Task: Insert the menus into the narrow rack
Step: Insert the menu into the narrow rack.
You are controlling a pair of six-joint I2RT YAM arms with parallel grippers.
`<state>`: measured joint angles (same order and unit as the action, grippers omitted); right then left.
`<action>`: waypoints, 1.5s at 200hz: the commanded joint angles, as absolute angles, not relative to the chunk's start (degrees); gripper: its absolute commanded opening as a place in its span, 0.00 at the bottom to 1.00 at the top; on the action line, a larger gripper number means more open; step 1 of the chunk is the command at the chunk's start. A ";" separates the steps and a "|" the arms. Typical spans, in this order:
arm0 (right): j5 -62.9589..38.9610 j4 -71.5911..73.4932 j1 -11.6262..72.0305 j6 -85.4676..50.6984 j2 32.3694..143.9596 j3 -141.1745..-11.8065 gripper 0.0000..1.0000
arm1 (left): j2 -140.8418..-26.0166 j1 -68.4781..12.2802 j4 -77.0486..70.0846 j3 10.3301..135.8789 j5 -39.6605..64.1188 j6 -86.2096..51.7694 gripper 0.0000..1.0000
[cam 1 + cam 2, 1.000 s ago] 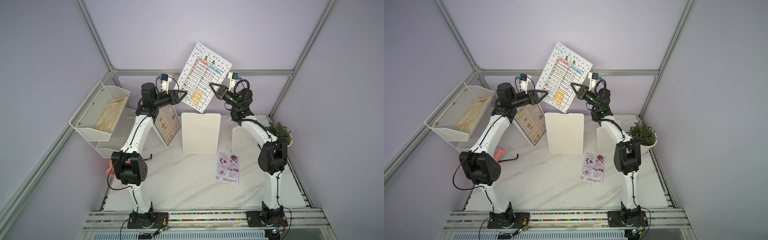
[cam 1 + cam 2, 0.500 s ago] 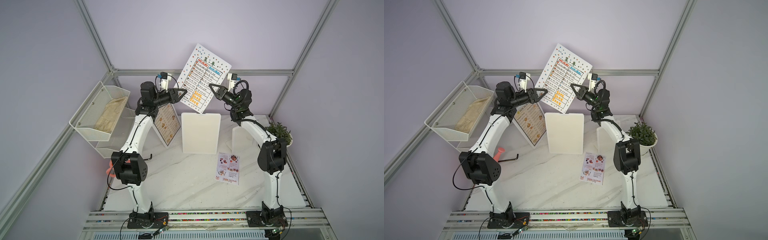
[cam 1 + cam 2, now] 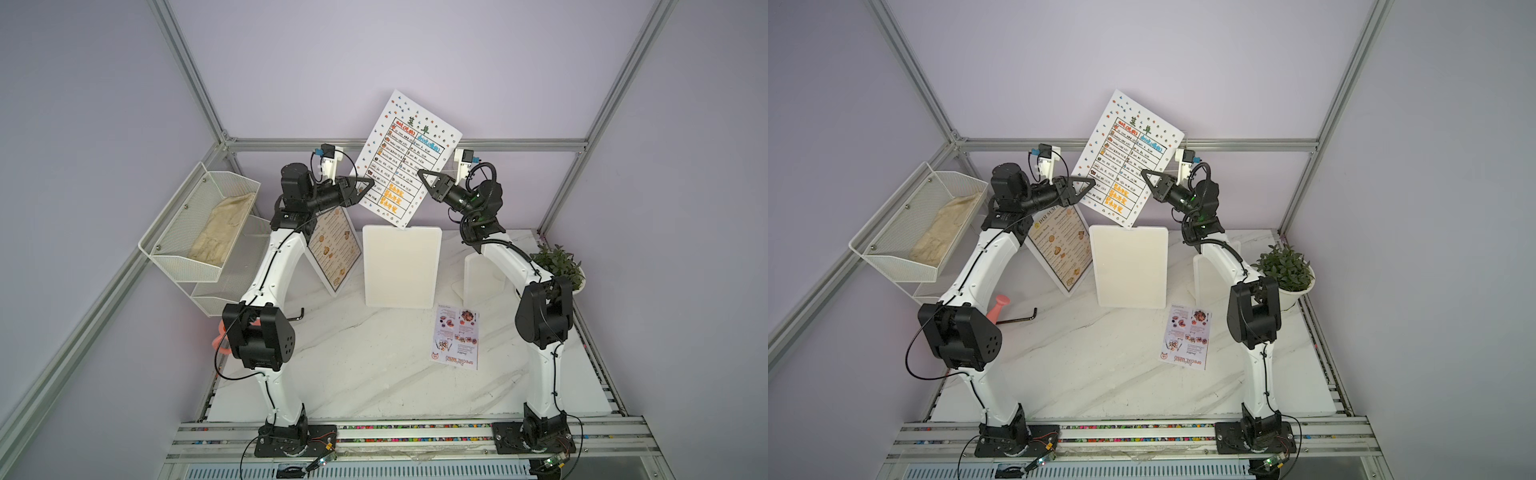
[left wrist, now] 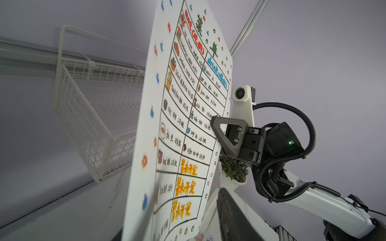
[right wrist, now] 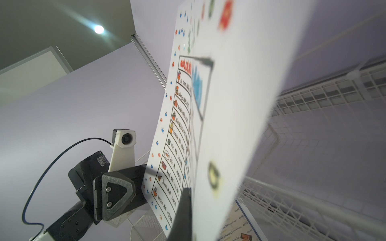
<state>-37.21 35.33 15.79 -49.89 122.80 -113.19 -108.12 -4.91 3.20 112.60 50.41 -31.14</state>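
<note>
- Right gripper (image 3: 419, 172): jaws together, clamped on the right edge of the white grid menu (image 3: 409, 153), about halfway up the sheet's side.
- Same pinch seen from the left wrist view: tips of the right gripper (image 4: 213, 123) biting the sheet's edge beside the drink column.
- White grid menu held high in the air above the far middle of the table, tilted, top corner leaning right, printed face toward the top cameras.
- Left gripper (image 3: 371, 184): raised to the sheet's lower left edge, tips right at the paper; cannot tell whether pressing on the sheet or standing apart from it.
- Below the hanging sheet, just under its lowest corner: a plain white board (image 3: 401, 266), standing upright at the far middle.
- Left of the board, beside the left arm: cream "DIM SUM INN" menu (image 3: 334, 249), propped up on edge, tilted.
- Near right of the board: "SPECIAL MENU" leaflet (image 3: 456, 336), flat on the marble table (image 3: 365, 374), well apart from both grippers.
- Far left, on the wall frame: white wire rack (image 3: 183, 266) with 2 tiers, a beige cloth in the upper one; none of the 3 menus in it.
- Far right: potted plant (image 3: 557, 264), behind the right arm.
</note>
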 commanded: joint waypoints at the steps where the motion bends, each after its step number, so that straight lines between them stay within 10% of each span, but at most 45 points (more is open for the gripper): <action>1: -37.88 37.58 15.56 -50.11 124.60 -116.11 0.00 | -108.31 -4.57 -0.41 112.67 51.38 -32.79 0.47; 300: -37.75 35.28 15.55 -50.01 124.21 -116.46 0.00 | -109.02 -4.57 -1.87 111.88 52.12 -33.79 0.48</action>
<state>-38.35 35.09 15.79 -49.69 127.28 -116.75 -109.54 -4.89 0.84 112.60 51.24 -32.60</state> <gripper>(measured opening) 0.041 0.477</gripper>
